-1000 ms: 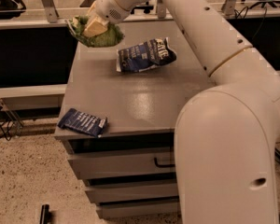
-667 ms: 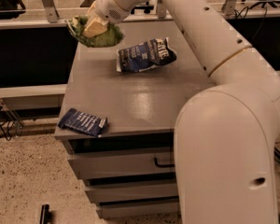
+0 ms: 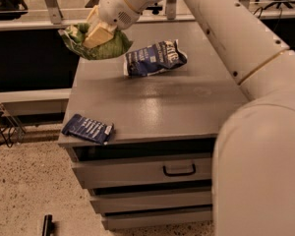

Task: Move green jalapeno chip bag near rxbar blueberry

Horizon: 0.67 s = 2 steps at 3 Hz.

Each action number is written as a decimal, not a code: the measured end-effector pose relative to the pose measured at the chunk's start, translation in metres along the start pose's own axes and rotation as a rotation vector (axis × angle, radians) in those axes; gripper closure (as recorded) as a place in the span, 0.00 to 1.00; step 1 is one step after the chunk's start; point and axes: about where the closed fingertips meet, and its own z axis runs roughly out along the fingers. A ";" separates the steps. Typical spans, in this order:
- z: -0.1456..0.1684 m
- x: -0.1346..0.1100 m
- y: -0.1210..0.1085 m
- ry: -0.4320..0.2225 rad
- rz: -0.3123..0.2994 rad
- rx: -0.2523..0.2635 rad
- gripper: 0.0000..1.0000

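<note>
My gripper (image 3: 93, 33) is shut on the green jalapeno chip bag (image 3: 108, 46), a light green wrinkly foil bag. It holds the bag in the air over the far left edge of the grey cabinet top (image 3: 157, 102). The rxbar blueberry (image 3: 87, 129), a small flat dark blue wrapper with pale text, lies at the near left corner of the top, partly over the edge. The bag hangs well behind the bar, apart from it.
A bigger dark blue chip bag (image 3: 155, 58) with white lettering lies on the top, just right of the held bag. My white arm (image 3: 246, 58) crosses the right side. Drawers with a handle (image 3: 179, 170) sit below the top. Speckled floor lies to the left.
</note>
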 end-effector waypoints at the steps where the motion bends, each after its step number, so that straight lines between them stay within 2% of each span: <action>1: 0.005 -0.018 0.043 -0.029 -0.017 -0.061 1.00; 2: 0.030 -0.026 0.091 -0.023 -0.050 -0.123 0.97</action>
